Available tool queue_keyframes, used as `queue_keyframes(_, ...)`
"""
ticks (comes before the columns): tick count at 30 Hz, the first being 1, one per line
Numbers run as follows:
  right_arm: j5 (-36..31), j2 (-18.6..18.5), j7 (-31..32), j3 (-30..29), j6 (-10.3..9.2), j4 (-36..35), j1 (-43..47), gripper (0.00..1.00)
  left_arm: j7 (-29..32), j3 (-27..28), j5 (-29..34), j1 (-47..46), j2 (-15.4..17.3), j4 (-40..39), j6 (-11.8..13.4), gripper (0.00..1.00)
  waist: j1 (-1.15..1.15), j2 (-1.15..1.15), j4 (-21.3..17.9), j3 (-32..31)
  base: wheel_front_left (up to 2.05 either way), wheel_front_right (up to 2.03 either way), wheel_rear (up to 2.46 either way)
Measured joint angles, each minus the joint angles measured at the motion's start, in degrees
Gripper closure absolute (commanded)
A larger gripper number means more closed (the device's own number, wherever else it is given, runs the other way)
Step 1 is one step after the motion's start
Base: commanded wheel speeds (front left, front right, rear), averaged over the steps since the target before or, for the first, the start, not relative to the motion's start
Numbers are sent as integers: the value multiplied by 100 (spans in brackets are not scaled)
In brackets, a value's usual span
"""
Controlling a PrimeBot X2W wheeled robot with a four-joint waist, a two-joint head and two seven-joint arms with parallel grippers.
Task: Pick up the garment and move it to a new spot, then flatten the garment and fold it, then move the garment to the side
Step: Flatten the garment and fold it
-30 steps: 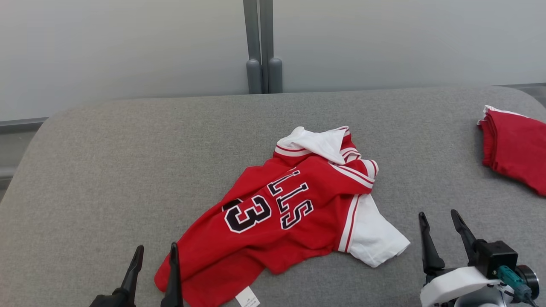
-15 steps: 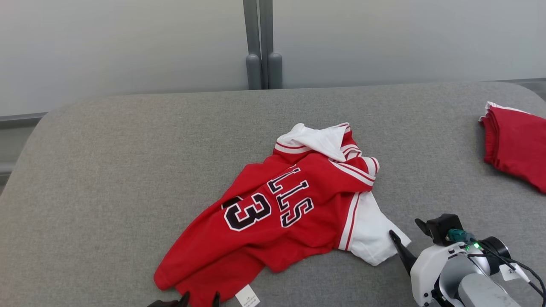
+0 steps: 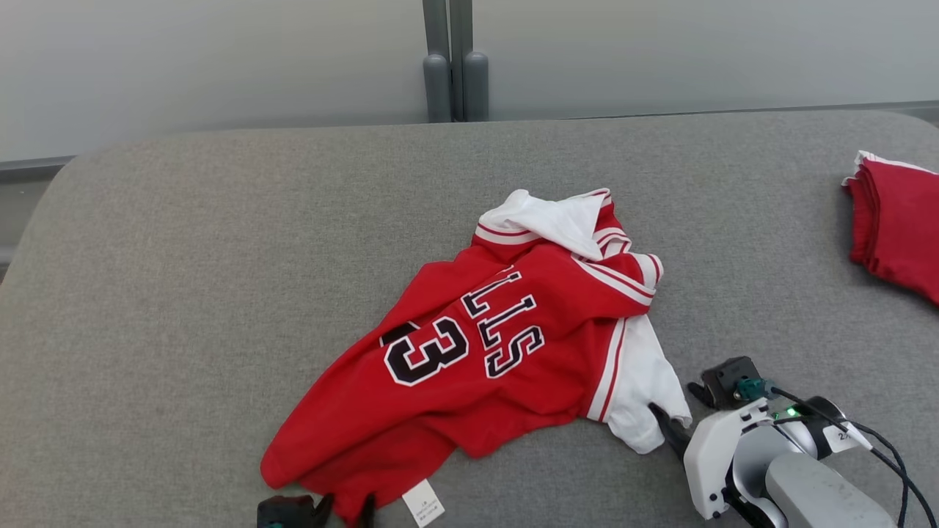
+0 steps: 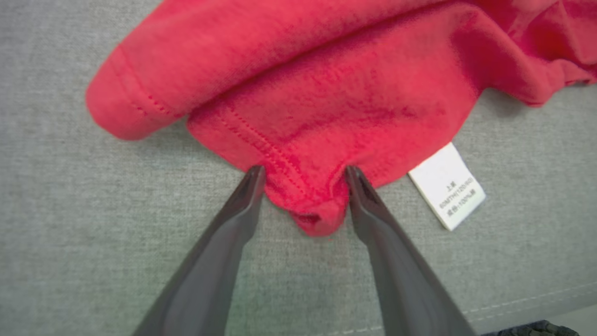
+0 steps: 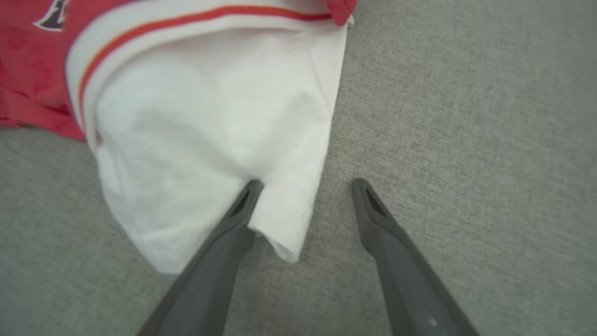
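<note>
Red garment [image 3: 484, 352] (jersey w/ white sleeves, black numeral + lettering) is seen lying crumpled near centre of grey padded surface [image 3: 183, 257]. It is skewed diag., with one white sleeve [image 5: 210, 140] turned out toward robot's R side and the hem toward L. Not lifted yet.

L gripper [image 4: 303, 175]: fingers spread and set astride a bunched hem corner [image 4: 317, 214]. Tips touch fabric on both sides; nothing is pinched yet. Placement is judged deliberate, since a doubled hem gives a thick bite and layers are less likely to slip. Care label [image 4: 447, 186] lies just beside, outside the jaws.

R gripper [image 5: 305, 184]: also spread. One finger rests on the sleeve, the other over bare upholstery, w/ the sleeve's free edge between them. Edge is approached from outside, prob. so that only the cuff is taken.

Two well-apart holds (hem + sleeve) are judged chosen so the garment hangs stretched when raised, easing later flattening. Step in hand: pre-grasp for pick-up, i.e. task's start. Risk: R finger atop cloth may push it rather than catch it.

Second red pile [image 3: 899, 235] sits well apart at R edge; that spot is best avoided.
</note>
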Motion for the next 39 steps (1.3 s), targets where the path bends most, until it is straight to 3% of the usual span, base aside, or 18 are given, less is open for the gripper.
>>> queue_keyframes(1, 79, 4, 5, 51, 0, 47, -76, 80, 11, -21, -25, -75, 4, 80, -34, 100, 0, 0, 3, 38, 0, 0, 0)
queue_keyframes(2, 179, 21, -20, 91, 0, 79, -131, 100, 29, -38, -68, -147, 29, 137, -77, 100, 0, 0, 6, 71, 0, 0, 0)
queue_keyframes(7, 1034, 82, -232, 31, 2, -42, -155, 100, 51, 35, -474, -255, 27, 237, -203, 100, 0, 0, 0, 89, 0, 0, 0)
queue_keyframes(10, 1949, -23, -435, -281, 1, -653, -92, 100, 185, 198, -1169, -124, 21, -207, -315, 100, 0, 0, -32, 36, 0, 0, 0)
queue_keyframes(12, 2513, -288, -515, -480, 0, -1302, 12, 100, 407, 257, -1820, -16, 30, -864, -382, 100, 0, 0, -52, -13, 0, 0, 0)
queue_keyframes(19, 3541, -1312, -570, -1755, -1, -3780, 581, 100, 1213, 598, -2859, 495, 597, -4084, -404, 100, 0, 0, -220, -158, 0, 0, 0)
queue_keyframes(23, 3705, -1462, -375, -2805, -3, -4891, 833, 100, 1750, 798, -3283, 528, 890, -5770, -324, 100, 0, 0, -352, -147, 0, 0, 0)
queue_keyframes(28, 3693, -1300, 280, -3797, -3, -5966, 537, 100, 2361, 1014, -3643, -176, 1180, -7103, -114, 100, 0, 0, -460, 69, 0, 0, 0)
queue_keyframes(34, 3345, -1028, 1482, -4172, -3, -6277, -844, 100, 3192, 1229, -3947, -1931, 1559, -7231, 302, 100, 0, 0, -539, 521, 0, 0, 0)
queue_keyframes(39, 2809, -544, 2216, -4076, -3, -5490, -2592, 100, 3852, 1158, -3902, -3786, 1862, -5973, 587, 100, 0, 0, -574, 1020, 0, 0, 0)
